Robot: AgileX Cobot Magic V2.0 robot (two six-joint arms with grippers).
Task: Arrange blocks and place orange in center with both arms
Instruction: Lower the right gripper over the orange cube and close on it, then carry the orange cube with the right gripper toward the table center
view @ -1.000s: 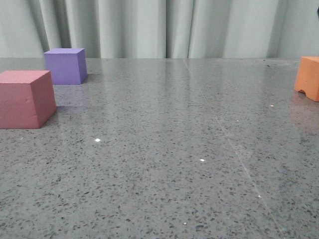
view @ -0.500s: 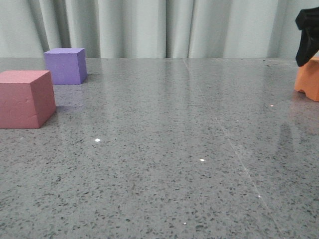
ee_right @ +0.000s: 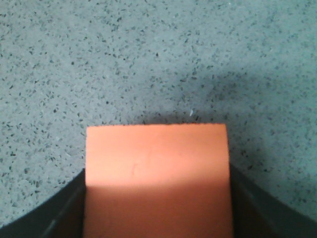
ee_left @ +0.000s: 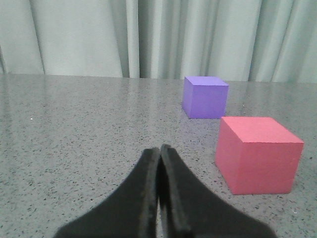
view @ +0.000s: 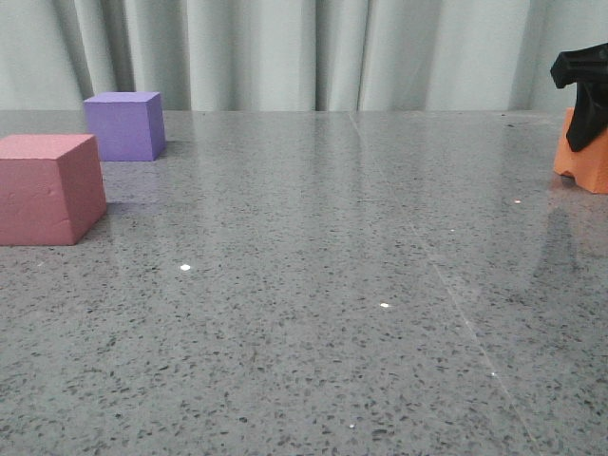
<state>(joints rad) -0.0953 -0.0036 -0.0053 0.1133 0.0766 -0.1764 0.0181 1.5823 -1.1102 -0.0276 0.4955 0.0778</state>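
Right tool is straddling the orange cube, fingers closed on both its sides, pinching it; arm is pointing straight down at the far right of the counter. Risk: uneven pinching could twist the foam cube and skew the grasp. Left tool is pressed together, empty, held low and level, with the pink-red cube and purple cube ahead of it.

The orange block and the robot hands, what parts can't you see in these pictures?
- Orange block: front view, its right part is cut off by the picture edge and the right gripper covers its top.
- Orange block: right wrist view, its near end runs off the picture.
- Left gripper: missing from the front view.
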